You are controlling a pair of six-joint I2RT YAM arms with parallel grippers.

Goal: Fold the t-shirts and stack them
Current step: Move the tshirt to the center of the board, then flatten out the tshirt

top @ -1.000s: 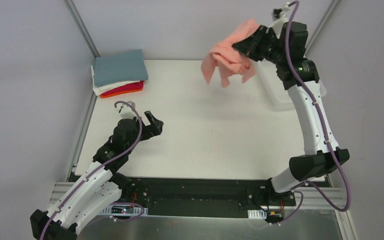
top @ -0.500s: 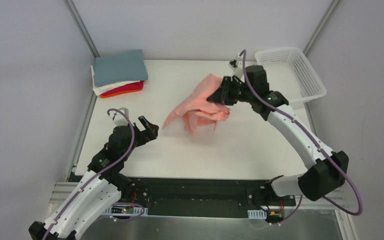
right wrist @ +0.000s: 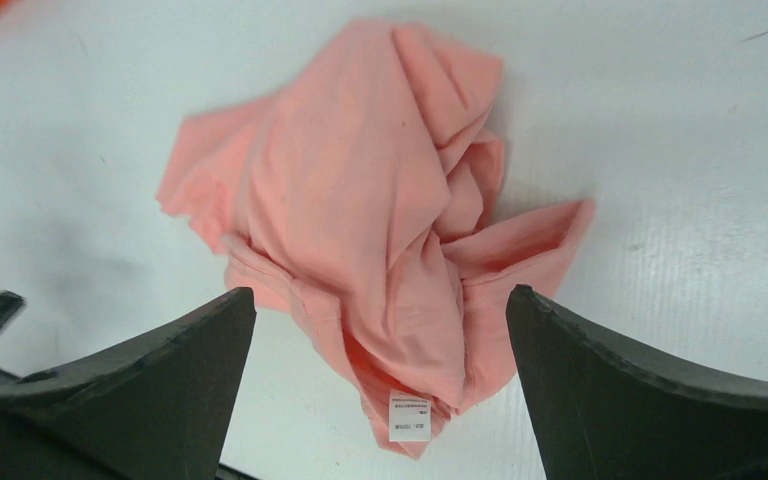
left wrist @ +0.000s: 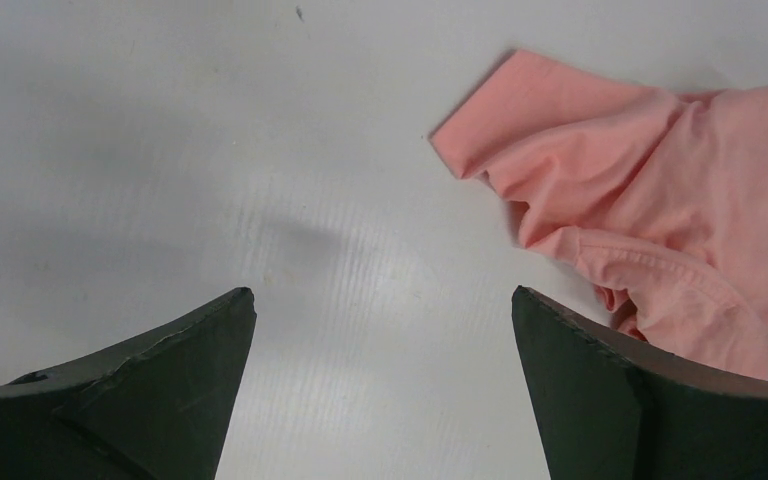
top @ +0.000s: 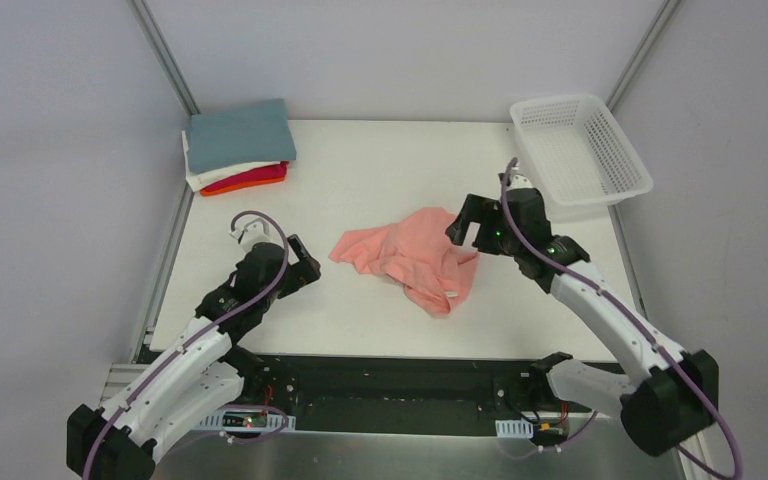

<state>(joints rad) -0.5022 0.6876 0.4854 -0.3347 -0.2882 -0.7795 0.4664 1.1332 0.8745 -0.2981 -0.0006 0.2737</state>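
From above, the salmon-pink shirt (top: 410, 258) lay crumpled in a loose heap near the middle of the worktop (top: 380, 170), not folded. The stack of folded shirts (top: 237, 150) sat in the far left corner, well apart from it. The grey-blue shirt (top: 240, 135) was on top, with the white shirt (top: 203, 178) under it, then the red shirt (top: 263, 175) and the orange shirt (top: 222, 187) at the bottom. A white basket (top: 556, 101) stood in the far right corner. The right arm (top: 600, 305) reached in so that the right jaws stood spread over the right edge of the pink heap, gripping nothing. The left arm (top: 195, 345) lay low, with the left jaws spread just beside the heap's left edge and apart from it.

In the left wrist view, both fingers (left wrist: 140, 400) stood wide apart with only bare worktop between them. The pink shirt (left wrist: 660, 200) lay ahead and to the right, its lower folds running behind the right-hand finger.

In the right wrist view, the jaws were wide open and held no cloth. The pink shirt (right wrist: 360, 220) lay bunched on the worktop below and ahead of them, with a small white label (right wrist: 409, 415) showing at its near edge.
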